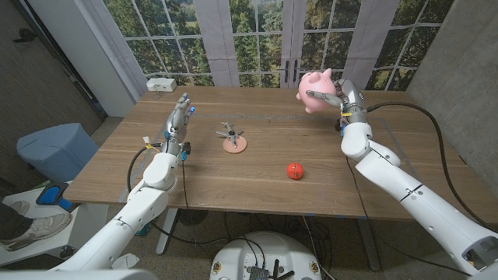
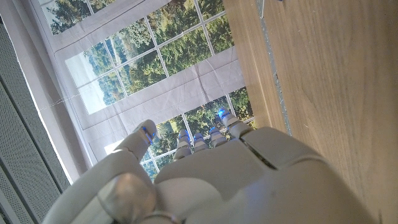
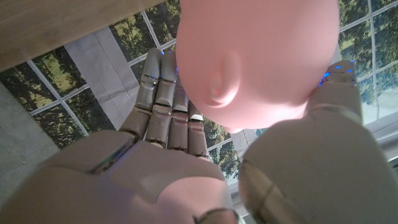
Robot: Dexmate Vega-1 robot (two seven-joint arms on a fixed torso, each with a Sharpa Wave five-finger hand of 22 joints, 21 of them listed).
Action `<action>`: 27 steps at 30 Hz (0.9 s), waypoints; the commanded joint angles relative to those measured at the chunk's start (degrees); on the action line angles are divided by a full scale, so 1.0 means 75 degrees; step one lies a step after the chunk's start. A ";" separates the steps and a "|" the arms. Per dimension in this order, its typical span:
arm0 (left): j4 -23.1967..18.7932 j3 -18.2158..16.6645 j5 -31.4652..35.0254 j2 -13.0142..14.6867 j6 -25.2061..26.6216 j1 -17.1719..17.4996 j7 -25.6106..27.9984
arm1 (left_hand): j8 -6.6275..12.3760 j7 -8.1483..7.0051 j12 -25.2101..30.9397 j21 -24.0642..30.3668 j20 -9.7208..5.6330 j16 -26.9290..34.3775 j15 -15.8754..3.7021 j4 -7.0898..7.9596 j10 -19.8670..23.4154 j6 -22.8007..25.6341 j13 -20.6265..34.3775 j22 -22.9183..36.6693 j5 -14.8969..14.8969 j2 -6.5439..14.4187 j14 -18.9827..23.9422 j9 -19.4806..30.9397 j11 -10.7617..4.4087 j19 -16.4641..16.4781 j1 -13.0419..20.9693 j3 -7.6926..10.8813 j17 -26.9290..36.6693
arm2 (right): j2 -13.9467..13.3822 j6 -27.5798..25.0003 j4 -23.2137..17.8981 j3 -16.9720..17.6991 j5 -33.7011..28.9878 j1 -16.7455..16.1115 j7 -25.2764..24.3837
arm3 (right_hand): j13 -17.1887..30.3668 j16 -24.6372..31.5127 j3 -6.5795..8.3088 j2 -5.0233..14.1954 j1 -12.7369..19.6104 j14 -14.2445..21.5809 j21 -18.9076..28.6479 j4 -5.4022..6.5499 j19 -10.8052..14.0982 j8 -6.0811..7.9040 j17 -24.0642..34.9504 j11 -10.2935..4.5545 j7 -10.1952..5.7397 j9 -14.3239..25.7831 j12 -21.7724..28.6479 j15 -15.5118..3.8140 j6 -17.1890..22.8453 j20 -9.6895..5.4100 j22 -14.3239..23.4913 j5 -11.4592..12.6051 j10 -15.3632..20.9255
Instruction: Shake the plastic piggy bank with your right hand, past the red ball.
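I have the pink piggy bank (image 1: 316, 91) up off the wooden table (image 1: 257, 167), held in my right hand (image 1: 342, 99), far beyond the red ball (image 1: 293, 170) and off to its right. From the right wrist view the piggy bank (image 3: 255, 59) sits between the fingers (image 3: 166, 99) on one side and the thumb (image 3: 333, 93) on the other, with the palm behind it. So that hand is closed around the bank, but only partly wrapped; the body is round and smooth, and I judge the hold to be more of a cradle than a firm clamp.

That is my main worry. If I shake hard, the slick plastic could slide out of the fingers, and the bank would drop onto the table beyond the ball, or go over the far edge toward the windows. A sharp downward stroke could also knock the bank on the tabletop and loosen the hold.

Nearer than the bank and to the ball's left, a small peach disc with a dark metal piece on it (image 1: 233, 141) lies well apart from the ball; a dropped bank could roll into either. Further left again, my left hand (image 1: 177, 118) is held well above the table with its fingers straight and apart, holding nothing. It is well clear of the shake, so I see no risk of a clash there
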 commanded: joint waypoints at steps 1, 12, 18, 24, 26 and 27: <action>-0.0041 -0.0025 -0.0022 0.0022 -0.0004 0.0066 -0.0007 | 0.0035 -0.0034 -0.0001 -0.0011 -0.0409 0.0017 -0.0466 -0.0037 -0.0055 -0.0019 0.0036 0.0025 0.0012 0.0353 0.0001 0.0043 -0.0010 0.0074 -0.0024 0.0032 0.0014 | -0.0514 -0.1003 -0.0487 -0.0390 0.0063 0.0373 0.1145 | 0.0028 0.0022 0.1484 0.2958 0.2977 0.1773 0.0044 0.0086 -0.0379 0.0035 0.0030 -0.2271 -0.2535 0.0195 0.0001 -0.2767 0.2566 -0.1135 0.0029 0.0027 0.2277; -0.0071 -0.0039 -0.0018 0.0034 -0.0019 0.0110 -0.0008 | 0.0032 -0.0041 -0.0003 -0.0013 -0.0413 0.0015 -0.0472 -0.0041 -0.0062 -0.0026 0.0035 0.0025 0.0011 0.0351 -0.0004 0.0043 -0.0021 0.0069 -0.0023 0.0028 0.0014 | -0.0574 -0.1254 -0.0509 -0.0738 -0.0203 0.0564 0.1205 | 0.0009 0.0001 0.1480 0.2957 0.2975 0.1780 0.0046 0.0086 -0.0368 0.0019 0.0028 -0.2273 -0.2524 0.0203 -0.0029 -0.2768 0.2566 -0.1127 0.0027 0.0031 0.2314; -0.0119 -0.0059 -0.0017 0.0051 -0.0008 0.0153 0.0012 | 0.0031 -0.0045 -0.0002 -0.0013 -0.0403 0.0016 -0.0471 -0.0045 -0.0061 -0.0028 0.0035 0.0025 0.0010 0.0349 -0.0002 0.0043 -0.0019 0.0069 -0.0023 0.0025 0.0014 | -0.0551 -0.1288 -0.0381 -0.1023 -0.0554 0.0699 0.1146 | 0.0017 -0.0006 0.1478 0.2957 0.2979 0.1793 0.0047 0.0083 -0.0357 0.0002 0.0028 -0.2269 -0.2515 0.0195 -0.0036 -0.2770 0.2565 -0.1121 0.0025 0.0032 0.2330; -0.0159 -0.0078 -0.0001 0.0071 -0.0003 0.0183 0.0030 | 0.0031 -0.0047 -0.0006 -0.0014 -0.0410 0.0015 -0.0469 -0.0046 -0.0072 -0.0029 0.0035 0.0025 0.0009 0.0348 -0.0005 0.0043 -0.0036 0.0067 -0.0024 0.0022 0.0014 | -0.0500 -0.1419 -0.0201 -0.1404 -0.1065 0.0893 0.1146 | 0.0022 -0.0014 0.1478 0.2947 0.2984 0.1803 0.0046 0.0075 -0.0345 -0.0013 0.0028 -0.2293 -0.2528 0.0191 -0.0051 -0.2770 0.2564 -0.1116 0.0023 0.0034 0.2331; -0.0164 -0.0089 0.0001 0.0069 -0.0011 0.0192 0.0043 | 0.0031 -0.0046 -0.0007 -0.0014 -0.0408 0.0014 -0.0471 -0.0045 -0.0073 -0.0030 0.0035 0.0025 0.0009 0.0351 -0.0009 0.0043 -0.0022 0.0066 -0.0025 0.0021 0.0015 | -0.0471 -0.1500 -0.0117 -0.1578 -0.1334 0.0971 0.1114 | 0.0026 -0.0017 0.1479 0.2946 0.2984 0.1807 0.0046 0.0075 -0.0338 -0.0015 0.0027 -0.2281 -0.2527 0.0192 -0.0057 -0.2770 0.2566 -0.1117 0.0022 0.0035 0.2324; -0.0169 -0.0093 -0.0003 0.0070 -0.0012 0.0198 0.0042 | 0.0029 -0.0047 -0.0005 -0.0015 -0.0411 0.0014 -0.0471 -0.0046 -0.0069 -0.0034 0.0035 0.0025 0.0009 0.0348 -0.0010 0.0043 -0.0026 0.0065 -0.0025 0.0019 0.0014 | -0.0448 -0.1517 -0.0071 -0.1634 -0.1423 0.0996 0.1103 | 0.0028 -0.0019 0.1479 0.2945 0.2984 0.1807 0.0045 0.0075 -0.0337 -0.0017 0.0027 -0.2272 -0.2524 0.0190 -0.0063 -0.2770 0.2564 -0.1119 0.0022 0.0035 0.2310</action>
